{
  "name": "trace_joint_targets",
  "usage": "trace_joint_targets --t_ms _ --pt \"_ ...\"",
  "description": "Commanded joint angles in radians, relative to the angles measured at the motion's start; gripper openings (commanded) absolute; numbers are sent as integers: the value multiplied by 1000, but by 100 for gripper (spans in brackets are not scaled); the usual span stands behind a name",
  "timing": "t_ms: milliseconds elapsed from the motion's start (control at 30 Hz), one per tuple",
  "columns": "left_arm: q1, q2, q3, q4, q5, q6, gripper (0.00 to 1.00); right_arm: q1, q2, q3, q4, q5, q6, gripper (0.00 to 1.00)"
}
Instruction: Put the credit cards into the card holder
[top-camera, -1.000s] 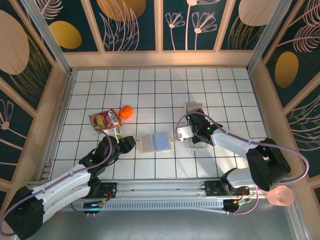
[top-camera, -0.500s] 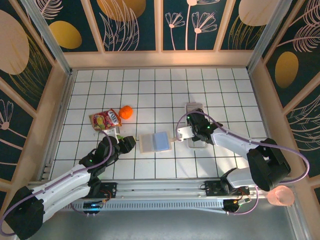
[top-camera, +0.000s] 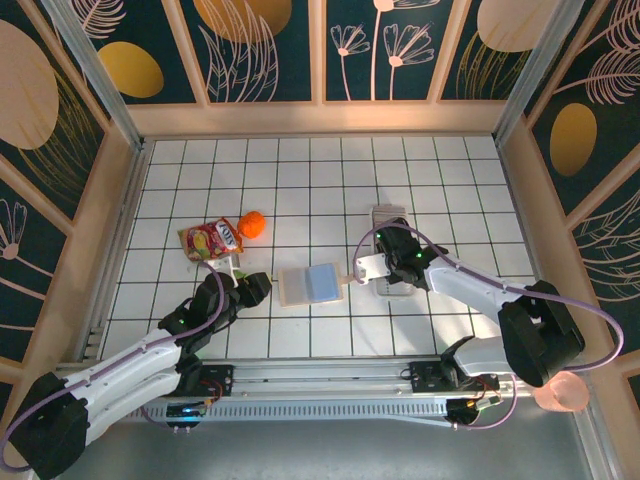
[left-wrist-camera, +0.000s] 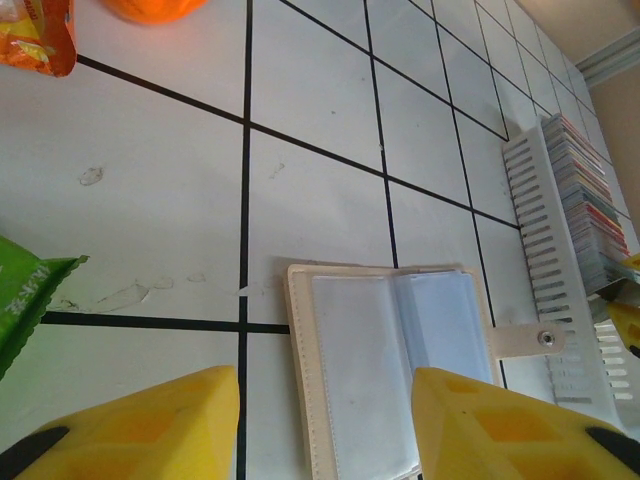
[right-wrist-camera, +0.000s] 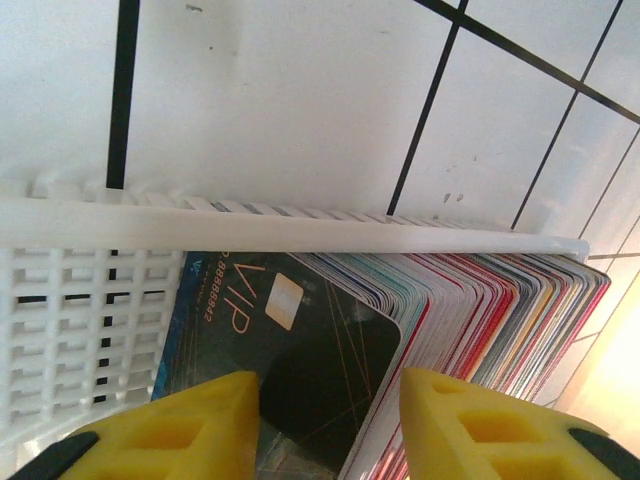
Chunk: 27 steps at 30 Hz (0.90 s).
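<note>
The card holder (top-camera: 311, 285) lies open on the tiled floor, beige outside with clear grey-blue pockets, its snap tab (left-wrist-camera: 527, 340) pointing right. My left gripper (top-camera: 252, 287) hovers at the holder's left edge; in the left wrist view the gripper (left-wrist-camera: 325, 440) is open, its yellow fingers astride the left page (left-wrist-camera: 360, 370). The credit cards (right-wrist-camera: 500, 290) stand packed in a row in a white slotted tray (top-camera: 391, 218). My right gripper (top-camera: 385, 263) is down over them, open. Its fingers (right-wrist-camera: 170, 430) flank a dark VIP card (right-wrist-camera: 300, 340) at the front of the row, with a gap still showing.
A red snack pouch (top-camera: 211, 240) and an orange ball (top-camera: 252, 224) lie left of centre, with a green packet (left-wrist-camera: 25, 300) by my left gripper. Wooden walls ring the floor. A pink cup (top-camera: 560, 392) sits outside at the near right.
The right gripper's fingers have drawn much closer together over the cards. The left arm and the card holder have stayed put.
</note>
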<state>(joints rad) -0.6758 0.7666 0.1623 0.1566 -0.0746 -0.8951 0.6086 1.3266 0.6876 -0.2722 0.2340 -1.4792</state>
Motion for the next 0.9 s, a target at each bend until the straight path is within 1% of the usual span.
trace_joint_targets --t_ms 0,167,400,867 --pt "-8 -1 -14 29 12 -12 48 -2 -29 16 0 4 3 40" --pt "-7 -1 -14 32 13 -13 47 -4 -33 16 -2 4 6 33" --pt "-8 -1 -15 32 16 -16 46 -3 -43 20 -4 2 12 27" --pt "-7 -1 -20 41 21 -24 44 -5 -71 20 -10 12 11 26"
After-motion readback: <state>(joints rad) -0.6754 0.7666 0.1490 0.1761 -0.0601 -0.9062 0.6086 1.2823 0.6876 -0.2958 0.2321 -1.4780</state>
